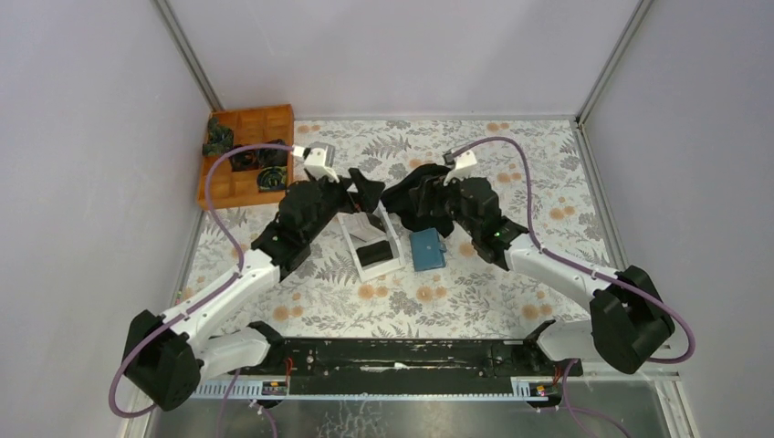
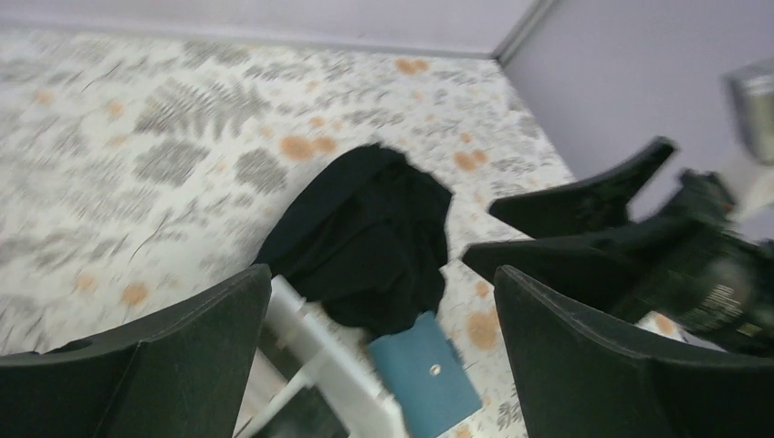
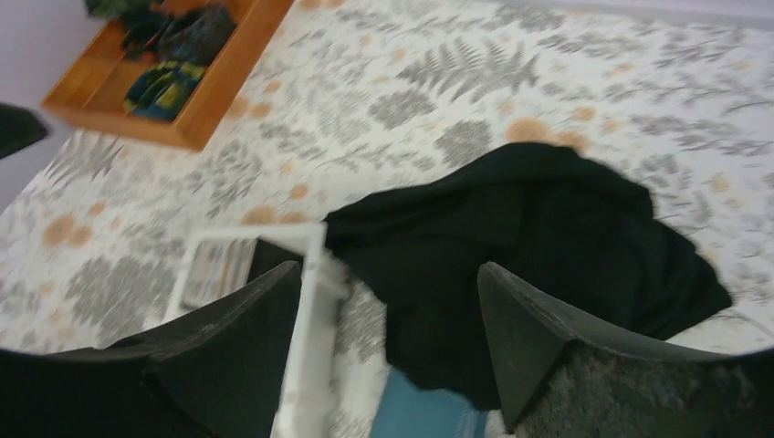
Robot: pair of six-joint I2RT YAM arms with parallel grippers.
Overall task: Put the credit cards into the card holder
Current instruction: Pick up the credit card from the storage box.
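Biggest first: the table (image 1: 475,292), with a fern-print cover. At its far left corner sits an orange tray (image 1: 245,151) with dark bundles in its compartments. Around mid-table there's a crumpled black cloth (image 2: 374,228). Just to its near left is a white tray (image 1: 350,245), its long side running near-to-far with a slight lean.

Both arms reach in over that middle patch from opposite sides. The left gripper (image 2: 381,274) has its jaws spread about as wide as they go, with nothing between them. The right gripper (image 3: 391,274) is also spread wide, a touch less, and has hold of nothing; we just see cloth and table cover through the gap.

The holder (image 1: 427,250) is the teal one. It lies shut and flat on the table just right of the white tray, though we can't tell if the two touch. Its long axis runs near-to-far, roughly parallel to the tray, and its far end is tucked under the cloth's near edge. Its snap (image 2: 434,370) faces up.

One black card (image 1: 372,253) lies flat in the near half of the white tray, long axis across it, left to right. A pale patch in the far half could be another card, but we can't say.

As for writing, there's a label (image 2: 721,297) on the right arm, too blurred to read.
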